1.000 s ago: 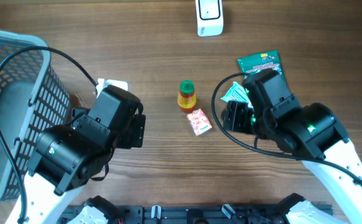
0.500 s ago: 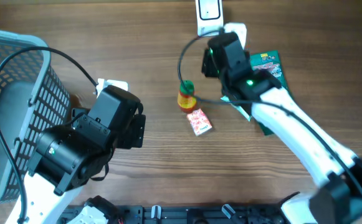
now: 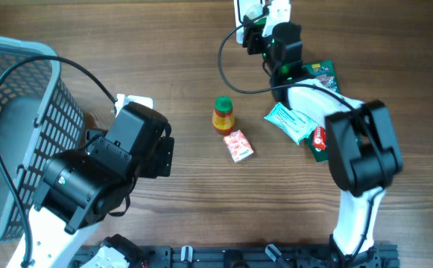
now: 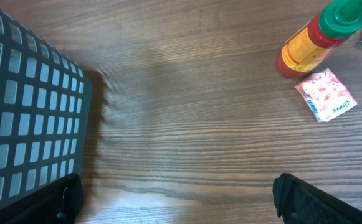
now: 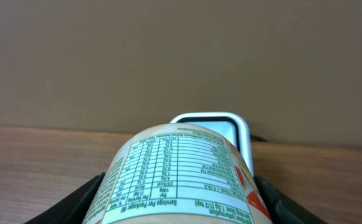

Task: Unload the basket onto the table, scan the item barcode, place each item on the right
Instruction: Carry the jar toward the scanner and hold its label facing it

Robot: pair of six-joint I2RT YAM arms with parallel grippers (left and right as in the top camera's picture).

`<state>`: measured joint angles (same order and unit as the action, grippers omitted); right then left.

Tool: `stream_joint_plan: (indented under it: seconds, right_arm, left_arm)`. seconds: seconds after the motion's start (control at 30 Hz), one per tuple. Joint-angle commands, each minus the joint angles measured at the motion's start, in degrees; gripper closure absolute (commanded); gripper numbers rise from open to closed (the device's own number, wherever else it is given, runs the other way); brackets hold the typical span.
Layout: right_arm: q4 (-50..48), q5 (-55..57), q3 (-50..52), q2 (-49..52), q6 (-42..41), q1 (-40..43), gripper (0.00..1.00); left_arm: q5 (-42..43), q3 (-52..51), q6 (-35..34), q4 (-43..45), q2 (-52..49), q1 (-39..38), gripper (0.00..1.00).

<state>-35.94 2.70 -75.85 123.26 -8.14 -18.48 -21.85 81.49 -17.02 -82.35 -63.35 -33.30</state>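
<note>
Tub (image 5: 181, 177) clamped in right gripper (image 3: 267, 21) faces scanner (image 5: 209, 118) at twelve o'clock on the table (image 3: 164, 45); left gripper (image 4: 177, 194) spread apart.

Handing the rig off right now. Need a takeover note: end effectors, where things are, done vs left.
Left end effector: open, empty, beside the basket.
Right end effector: shut on the item, held up in front of the scanner at the table's far edge.
Bottle, red packet, teal packet and green packet are on the table.
Done: item picked and presented.
Left: confirm the scan. No barcode is visible; the nutrition panel faces the wrist camera, so the item may need turning.
</note>
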Motion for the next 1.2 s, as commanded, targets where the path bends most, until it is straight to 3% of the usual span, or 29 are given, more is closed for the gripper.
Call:
stream_joint_plan:
  seconds: [0.0,0.23,0.37,0.47,0.63,0.77,0.87,1.03,1.17]
  right_arm:
    - [-3.65,-0.81,-6.19,5.18,2.89,-0.09,0.51]
    - [0.81,-0.81,-22.93,15.1,4.35,0.09,0.49]
    - [1.55,0.31,-23.69,15.78,4.55,0.24,0.5]
    - [4.57,0.72,-23.69,13.77,4.59,0.5,0.51]
    - [21.2,4.33,-23.69,0.24,5.01,4.72,0.52]
    - [37.48,7.39,-23.69,-10.73,4.74,13.03,0.52]
    - [50.93,12.57,-23.69,-14.64,0.85,24.83,0.52]
    - [64.65,10.05,-22.97,-12.72,-8.61,42.21,0.53]
    - [67.69,4.24,-22.03,-9.42,-8.79,50.75,0.52]
  left_arm:
    - [-0.72,0.07,0.09,0.02,0.31,0.2,0.0]
    - [-0.72,0.07,0.09,0.02,0.31,0.2,0.0]
    - [-0.72,0.07,0.09,0.02,0.31,0.2,0.0]
    - [-0.72,0.07,0.09,0.02,0.31,0.2,0.0]
    - [-0.72,0.07,0.09,0.02,0.31,0.2,0.0]
    - [-0.72,0.07,0.09,0.02,0.31,0.2,0.0]
    - [-0.72,0.07,0.09,0.02,0.31,0.2,0.0]
    - [-0.72,0.07,0.09,0.02,0.31,0.2,0.0]
    - [-0.72,0.07,0.09,0.02,0.31,0.2,0.0]
